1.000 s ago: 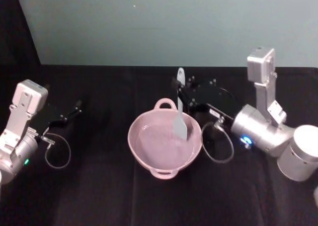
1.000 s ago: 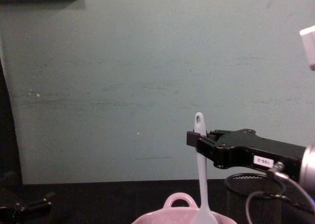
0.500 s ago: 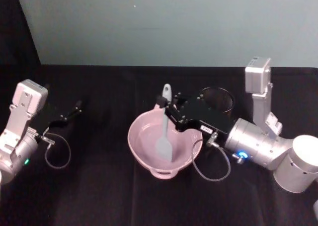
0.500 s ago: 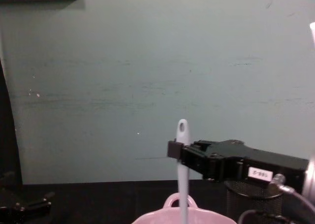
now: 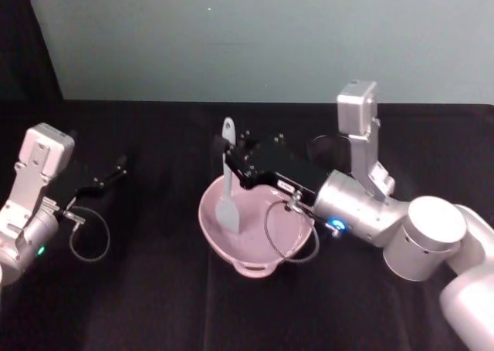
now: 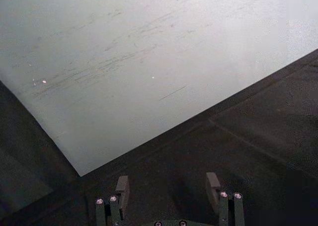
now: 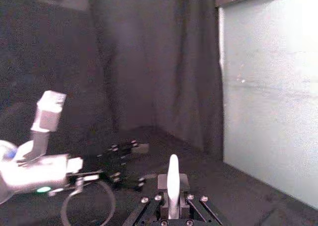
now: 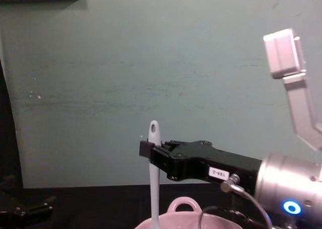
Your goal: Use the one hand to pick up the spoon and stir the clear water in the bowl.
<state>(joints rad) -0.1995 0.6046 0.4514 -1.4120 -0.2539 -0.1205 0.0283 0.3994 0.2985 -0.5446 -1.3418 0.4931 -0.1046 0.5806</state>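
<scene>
Right end effector [image 5: 230,167] gripping spoon [image 5: 228,209] in bowl [image 5: 255,269], label [image 8: 218,173] perhaps digits

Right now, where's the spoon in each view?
Head view: spoon upright, scoop in the left side of the pink bowl.
Chest view: spoon left of centre, running down to the bowl.
Right wrist view: spoon, handle end poking out between the jaws.
Left wrist view: left gripper, open, facing the wall.
Shared landmark: right gripper, jaws shut on the handle.

Robot lab (blk cloth [image 5: 154,305], bare wall [image 5: 255,35])
</scene>
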